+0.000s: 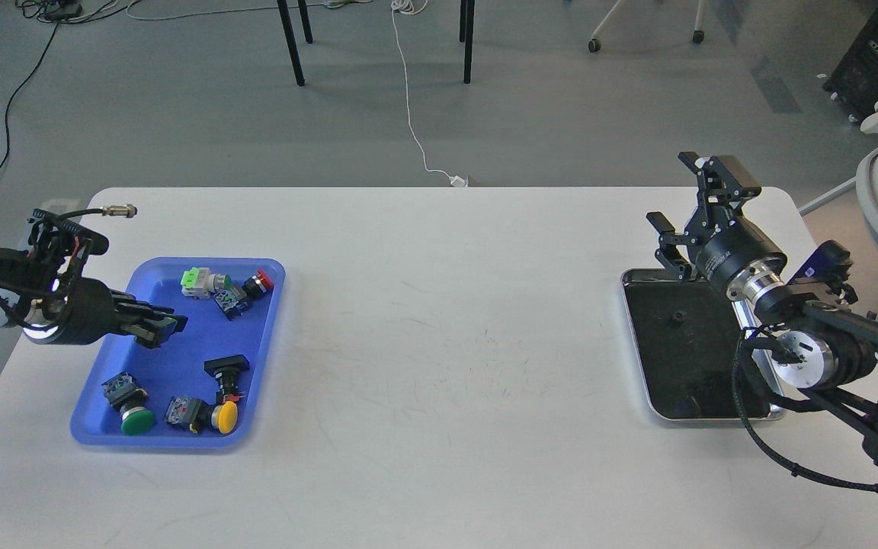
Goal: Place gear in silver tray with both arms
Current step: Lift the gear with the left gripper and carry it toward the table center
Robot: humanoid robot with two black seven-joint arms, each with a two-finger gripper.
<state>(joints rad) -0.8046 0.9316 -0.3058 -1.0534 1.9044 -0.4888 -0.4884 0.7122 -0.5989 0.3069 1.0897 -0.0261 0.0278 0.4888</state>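
While our left gripper (158, 329) hangs over the blue plastic tray (151, 379) of push-button switches, fingers close together, hold unclear, our right gripper (694, 206) sits spread apart at the far rim of the shiny rectangular silver tray (641, 381). Small dark gear (679, 316) lies on its dark floor.

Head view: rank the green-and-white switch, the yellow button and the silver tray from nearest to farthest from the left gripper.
From the left gripper, over the blue tray:
1. Green-and-white switch, at the blue tray's far end, just beyond the gripper.
2. Yellow button, at the blue tray's near end.
3. Silver tray, far across the table, on the right side by the right gripper.
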